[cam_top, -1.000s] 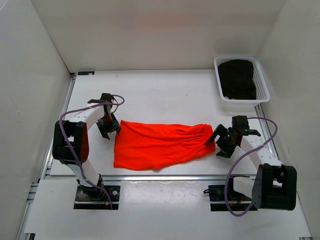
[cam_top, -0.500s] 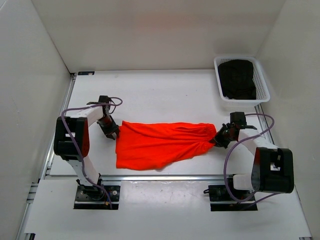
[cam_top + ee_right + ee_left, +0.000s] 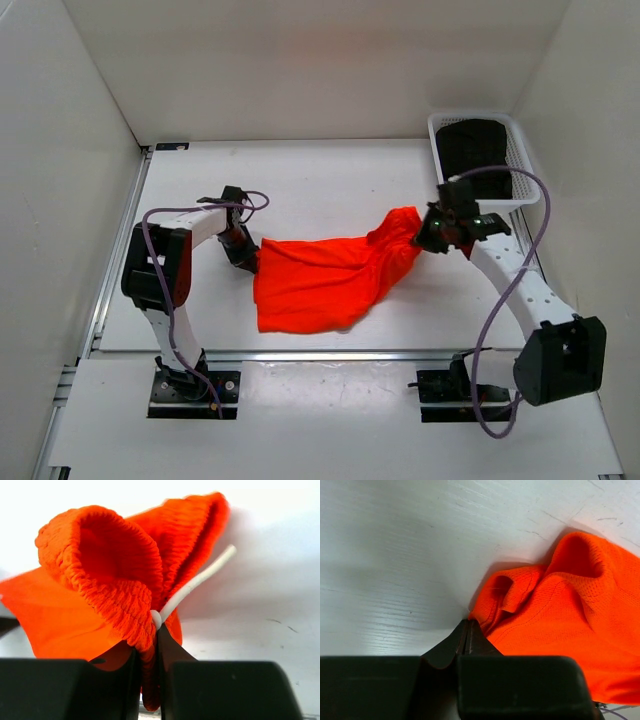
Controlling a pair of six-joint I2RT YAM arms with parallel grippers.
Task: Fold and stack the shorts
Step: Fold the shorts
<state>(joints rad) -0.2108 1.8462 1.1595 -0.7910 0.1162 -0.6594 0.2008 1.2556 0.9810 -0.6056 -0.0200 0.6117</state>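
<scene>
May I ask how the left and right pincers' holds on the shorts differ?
The left pincer pinches a mesh edge; the right pincer clamps the gathered waistband by the white drawstring. The left pincer sits at the table; the right holds its end raised. Both are shut on the shorts.

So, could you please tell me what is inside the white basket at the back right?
Black cloth fills the basket. Whether it is one piece or several, and anything beneath it, cannot be seen.

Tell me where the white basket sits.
Top view: the basket sits at the table's far right corner, just beyond the right gripper holding the shorts.
</scene>
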